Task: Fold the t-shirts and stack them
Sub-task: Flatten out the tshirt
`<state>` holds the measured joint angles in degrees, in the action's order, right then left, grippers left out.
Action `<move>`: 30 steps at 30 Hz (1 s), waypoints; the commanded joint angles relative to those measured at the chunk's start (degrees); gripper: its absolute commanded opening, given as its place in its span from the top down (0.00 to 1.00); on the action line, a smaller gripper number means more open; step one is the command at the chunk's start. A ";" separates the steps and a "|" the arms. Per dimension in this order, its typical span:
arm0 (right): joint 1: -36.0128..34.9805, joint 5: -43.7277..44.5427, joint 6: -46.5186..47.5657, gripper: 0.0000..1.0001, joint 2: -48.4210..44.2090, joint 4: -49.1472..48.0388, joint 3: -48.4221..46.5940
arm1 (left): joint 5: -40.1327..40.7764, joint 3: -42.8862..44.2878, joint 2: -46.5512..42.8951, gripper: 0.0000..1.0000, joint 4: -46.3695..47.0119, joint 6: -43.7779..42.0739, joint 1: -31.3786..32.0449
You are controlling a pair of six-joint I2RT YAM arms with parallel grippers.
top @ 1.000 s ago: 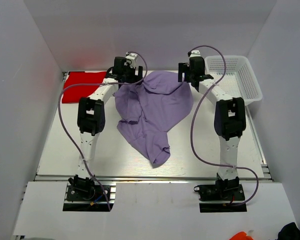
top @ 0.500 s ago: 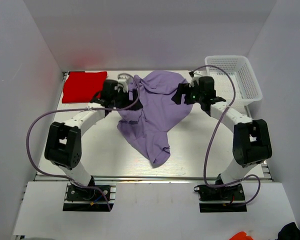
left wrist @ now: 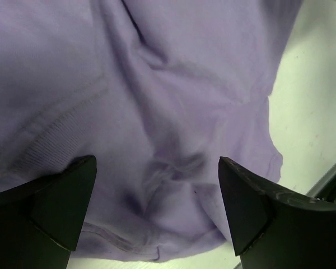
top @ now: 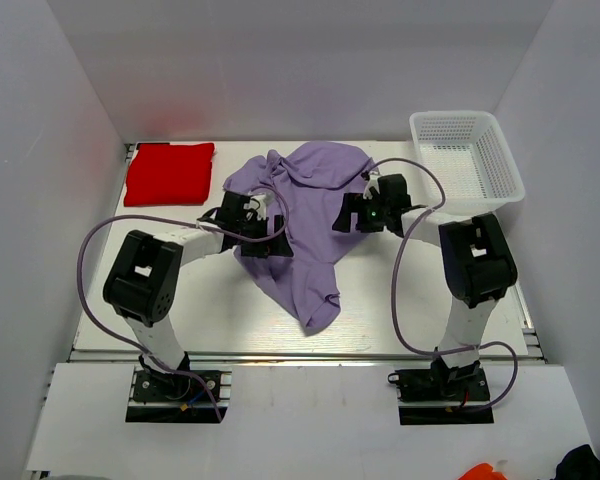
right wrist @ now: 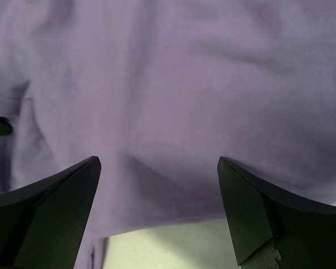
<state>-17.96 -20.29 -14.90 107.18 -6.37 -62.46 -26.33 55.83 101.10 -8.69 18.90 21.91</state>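
The lavender t-shirt point(top: 310, 205) lies crumpled in the middle of the table, a long tail reaching toward the near edge. The red t-shirt point(top: 168, 173) rests as a neat folded rectangle at the far left. My left gripper point(top: 270, 235) hovers open over the lavender shirt's left part. In the left wrist view the left gripper point(left wrist: 154, 185) spans wrinkled cloth point(left wrist: 173, 112) and a hem, holding nothing. My right gripper point(top: 343, 219) is open at the shirt's right edge. In the right wrist view the right gripper point(right wrist: 157, 174) straddles the cloth's border point(right wrist: 173, 101), with bare table below.
A white mesh basket point(top: 460, 114) stands at the far right corner. White walls close in the table on the left, right and back. Purple cables loop from both arms above the table surface point(top: 160, 290).
Both arms have drawn back from the shirt's far corners toward the near side and dropped low over its middle. The shirt's far edge has settled into folds. Both grippers stayed open.
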 commanded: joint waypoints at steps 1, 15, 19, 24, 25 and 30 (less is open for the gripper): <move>-0.76 0.42 -1.10 0.10 1.46 -2.15 -0.74 | 2.67 2.00 1.03 0.00 -1.76 -0.09 -1.43; -10.95 3.68 -6.46 0.10 -10.92 -6.72 20.07 | 15.42 15.96 7.88 0.00 -6.60 -2.89 -3.63; -13.77 5.96 -6.02 0.10 -16.29 -4.54 20.97 | 15.43 22.64 8.68 0.00 -8.27 -4.04 -4.16; -13.42 11.84 -5.32 0.10 -21.65 -0.23 16.85 | 15.95 21.17 1.57 0.00 -9.59 -5.62 -4.16; -13.33 15.34 -5.41 0.10 -22.62 0.56 14.84 | 16.65 18.03 -0.36 0.00 -9.59 -5.62 -4.16; -12.46 31.06 -7.25 0.10 -27.10 8.63 12.89 | 26.75 7.38 -14.06 0.00 -12.74 -1.50 -4.16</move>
<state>-31.18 -2.24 -20.56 82.76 -3.49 -46.89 -6.57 67.35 94.98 -18.02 15.16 17.74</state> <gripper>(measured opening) 0.904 0.994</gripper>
